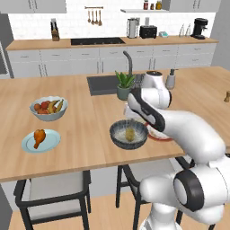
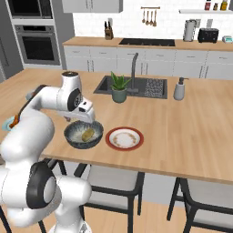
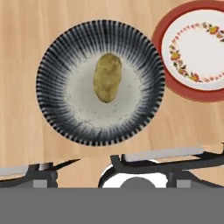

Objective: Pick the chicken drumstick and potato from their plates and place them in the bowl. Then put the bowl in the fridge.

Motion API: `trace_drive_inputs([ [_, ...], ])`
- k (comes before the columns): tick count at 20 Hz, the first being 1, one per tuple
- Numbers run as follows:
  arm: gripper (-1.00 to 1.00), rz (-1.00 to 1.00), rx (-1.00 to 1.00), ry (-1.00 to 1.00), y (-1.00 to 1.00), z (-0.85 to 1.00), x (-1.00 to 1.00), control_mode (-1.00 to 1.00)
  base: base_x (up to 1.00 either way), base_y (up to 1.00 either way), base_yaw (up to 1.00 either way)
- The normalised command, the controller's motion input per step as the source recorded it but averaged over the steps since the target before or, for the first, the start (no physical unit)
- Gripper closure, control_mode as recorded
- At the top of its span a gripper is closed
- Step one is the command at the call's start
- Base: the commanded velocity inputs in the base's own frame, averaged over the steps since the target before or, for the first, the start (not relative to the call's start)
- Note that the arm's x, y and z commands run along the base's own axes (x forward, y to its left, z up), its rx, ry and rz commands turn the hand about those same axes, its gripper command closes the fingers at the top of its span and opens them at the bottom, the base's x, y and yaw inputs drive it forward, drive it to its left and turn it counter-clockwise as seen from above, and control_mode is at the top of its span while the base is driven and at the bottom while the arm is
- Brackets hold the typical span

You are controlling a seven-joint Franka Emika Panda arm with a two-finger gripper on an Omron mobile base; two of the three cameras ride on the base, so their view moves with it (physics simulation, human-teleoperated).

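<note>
The hand (image 2: 87,119) hangs wide open and empty above the bowl (image 3: 100,81), potato (image 3: 107,77) inside, drumstick (image 1: 39,137) far left of the bowl, so the long reach risks clipping the fruit bowl (image 1: 48,108).

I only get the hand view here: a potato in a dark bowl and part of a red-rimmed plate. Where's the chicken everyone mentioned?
Observer: The chicken drumstick lies on a light blue plate, far to the bowl's left on the counter.
Operator: Anything near it?
Observer: A fruit bowl sits just behind that plate.
Operator: Is the claw holding something?
Observer: No, the gripper hangs open above the bowl, and the potato lies loose inside.
</note>
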Motion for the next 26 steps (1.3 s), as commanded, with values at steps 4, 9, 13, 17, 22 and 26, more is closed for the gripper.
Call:
trace_drive_inputs([
  [4,-1.00,0.00,-0.01,0.00,-0.48,0.24,-0.78,-1.00,0.00,0.00,0.00],
  [9,-1.00,0.00,-0.04,-0.03,-0.36,0.00,-0.71,-1.00,0.00,0.00,0.00],
  [13,-1.00,0.00,0.00,0.00,-0.05,-0.01,-0.08,-1.00,0.00,0.00,0.00],
  [17,-1.00,0.00,0.00,-0.03,0.00,0.00,0.01,-1.00,0.00,0.00,0.00],
  [22,-1.00,0.00,-0.01,-0.01,0.29,0.00,-0.01,1.00,0.00,0.37,0.00],
  [26,-1.00,0.00,0.00,0.00,0.00,0.00,0.00,1.00,0.00,1.00,0.02],
])
